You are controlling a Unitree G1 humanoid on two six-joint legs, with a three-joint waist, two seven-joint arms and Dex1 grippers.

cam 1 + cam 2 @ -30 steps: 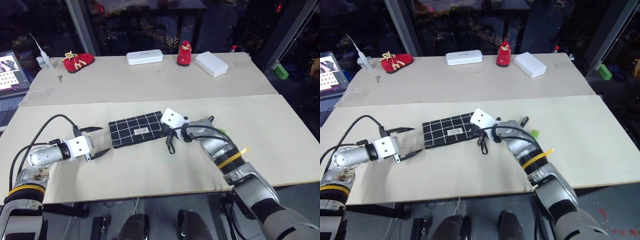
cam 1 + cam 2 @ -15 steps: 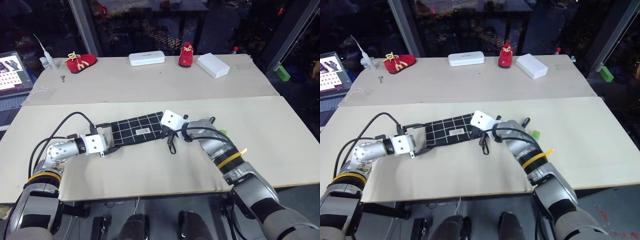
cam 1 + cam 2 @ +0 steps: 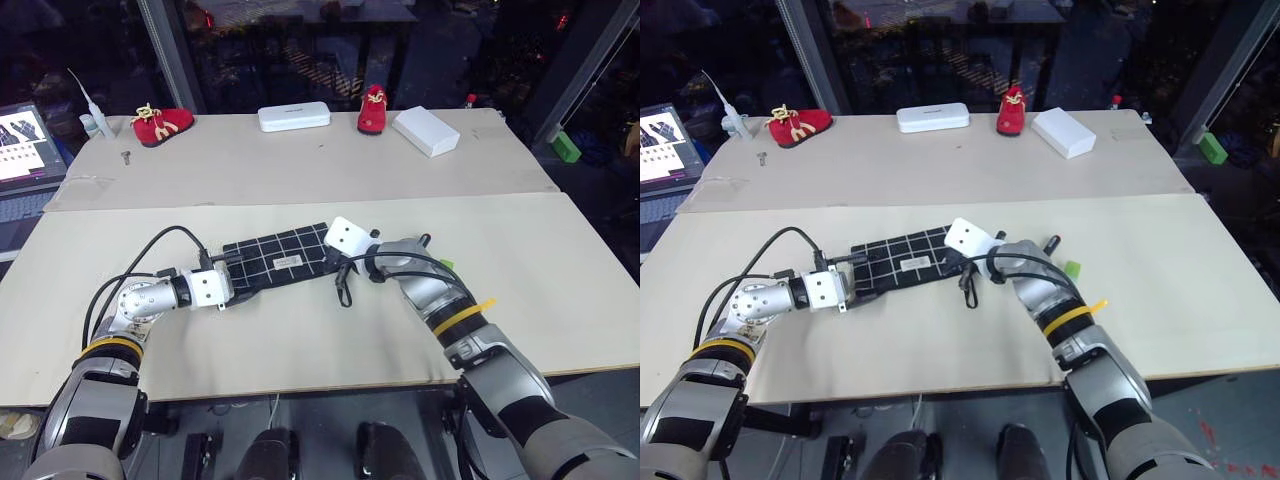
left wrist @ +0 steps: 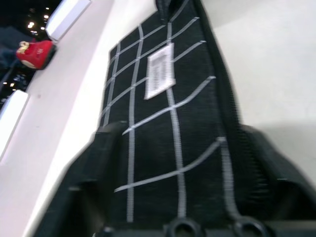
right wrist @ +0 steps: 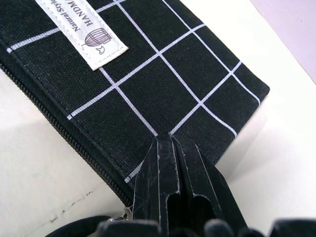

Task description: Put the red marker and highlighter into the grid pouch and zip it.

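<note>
Grid pouch [image 3: 275, 262] flat on surface [image 3: 300, 330], left end effector [image 4: 173, 163] straddling its end with fingers apart, right end effector [image 5: 173, 143] closed, pressing the opposite corner; risk of fabric bunching or sliding if the clamp lands unevenly.

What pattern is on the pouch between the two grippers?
Black fabric with white grid lines on the grid pouch, clearest in the right wrist view.

Pale beige tabletop [image 3: 300, 340], flat black grid-lined fabric pouch [image 3: 275, 260] mid-table, white hard case [image 3: 293, 117], white box [image 3: 425, 130], two red shoes [image 3: 160, 124] along far edge
</note>
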